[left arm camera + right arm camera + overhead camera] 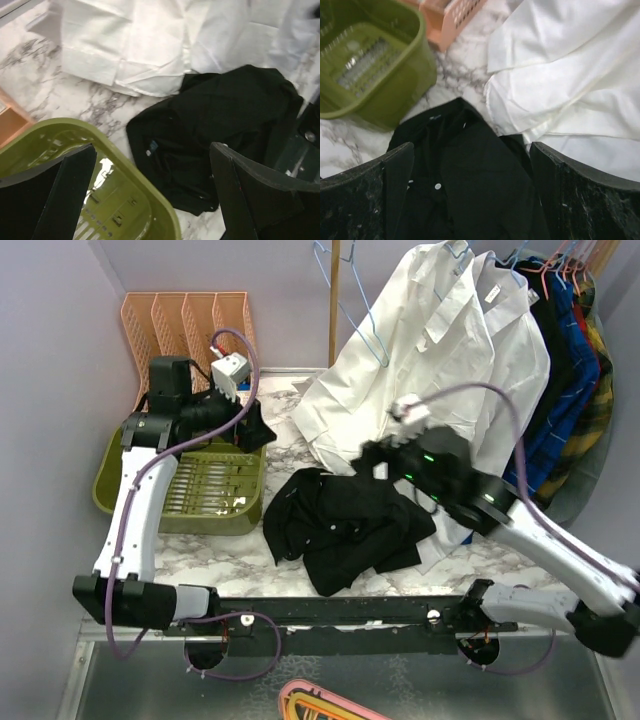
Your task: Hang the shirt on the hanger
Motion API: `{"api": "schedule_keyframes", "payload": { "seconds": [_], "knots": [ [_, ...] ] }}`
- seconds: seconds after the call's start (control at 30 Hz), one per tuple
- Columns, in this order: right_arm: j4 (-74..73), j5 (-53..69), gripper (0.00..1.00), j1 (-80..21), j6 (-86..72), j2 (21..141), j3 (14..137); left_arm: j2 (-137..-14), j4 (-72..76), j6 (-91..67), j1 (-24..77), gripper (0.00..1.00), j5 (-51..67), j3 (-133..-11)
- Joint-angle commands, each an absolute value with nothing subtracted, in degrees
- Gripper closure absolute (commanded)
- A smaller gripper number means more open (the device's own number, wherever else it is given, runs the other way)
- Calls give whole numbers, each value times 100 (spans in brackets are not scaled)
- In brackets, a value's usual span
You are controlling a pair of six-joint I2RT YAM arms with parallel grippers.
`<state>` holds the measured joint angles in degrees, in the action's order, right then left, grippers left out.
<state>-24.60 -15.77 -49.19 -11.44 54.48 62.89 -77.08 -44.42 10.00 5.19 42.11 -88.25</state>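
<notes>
Left side: we find the green basket just beside the shirt.
Far side: white shirts drape onto the bench, touching the shirt.
Near side: we see bare marble, free passage.

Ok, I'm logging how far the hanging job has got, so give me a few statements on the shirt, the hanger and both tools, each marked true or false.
1. The shirt lies crumpled on the marble table. True.
2. The hanger is already threaded into the shirt. False: it hangs bare at the back, beside the wooden pole.
3. The right tool is shut on the shirt. False: it is open above the shirt and holds nothing.
4. The left tool is open and empty, near the green basket. True.
</notes>
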Motion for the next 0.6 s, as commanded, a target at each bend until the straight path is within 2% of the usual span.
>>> {"api": "schedule_keyframes", "payload": {
  "seconds": [0.0, 0.1, 0.23, 0.3, 0.4, 0.57],
  "knots": [
    [-2967, -607, 1, -4948, -1019, 7561, 7340, -7101, -5512, 1539, 558, 1, 5227, -8944],
    [-2723, -526, 1, -4948, -930, 8592, 7870, -6958, -5998, 1720, 242, 1, 4718, -9504],
    [-2901, -398, 6, -4940, -611, 9969, 8892, -6717, -5441, 906, -196, 1, 1591, -9510],
    [-3291, -499, 7, -4935, -613, 10613, 9534, -6591, -5240, 815, -353, 1, 606, -9284],
    [-3521, -599, 10, -4926, -619, 11205, 9988, -6438, -5190, 811, -499, 1, 415, -9082],
    [-3507, -709, 14, -4860, -573, 11500, 9896, -6354, -5144, 881, -510, 1, 312, -8894]
  ]
}}
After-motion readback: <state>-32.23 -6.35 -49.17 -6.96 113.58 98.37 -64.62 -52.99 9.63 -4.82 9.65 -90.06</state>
